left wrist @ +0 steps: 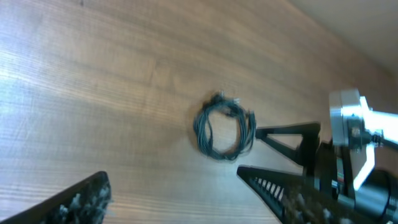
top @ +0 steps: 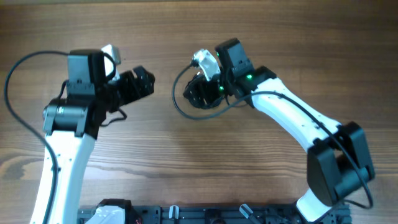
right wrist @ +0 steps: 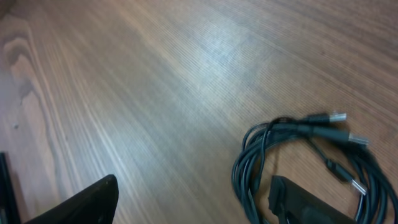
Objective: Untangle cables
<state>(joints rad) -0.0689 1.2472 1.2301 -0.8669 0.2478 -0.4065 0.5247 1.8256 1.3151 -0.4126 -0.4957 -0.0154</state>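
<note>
The cables [left wrist: 224,130] are a small coil of thin black cords lying on the wood table. In the right wrist view the coil [right wrist: 249,168] shows several silver plug ends at its right. My right gripper [right wrist: 193,202] is open and low over the coil. Its right finger is above the loop and its left finger is well outside, so the jaws are over the coil's left strands. In the overhead view the right gripper [top: 200,93] hides most of the coil. My left gripper [top: 144,82] is open and empty, left of the coil and pointing at it; it also shows in the left wrist view [left wrist: 174,186].
A thicker black robot wire [top: 176,102] loops above the table just left of the right gripper. Another arm wire [top: 18,68] arcs at the far left. The right gripper's finger [left wrist: 289,134] and white camera [left wrist: 348,118] appear in the left wrist view beside the coil.
</note>
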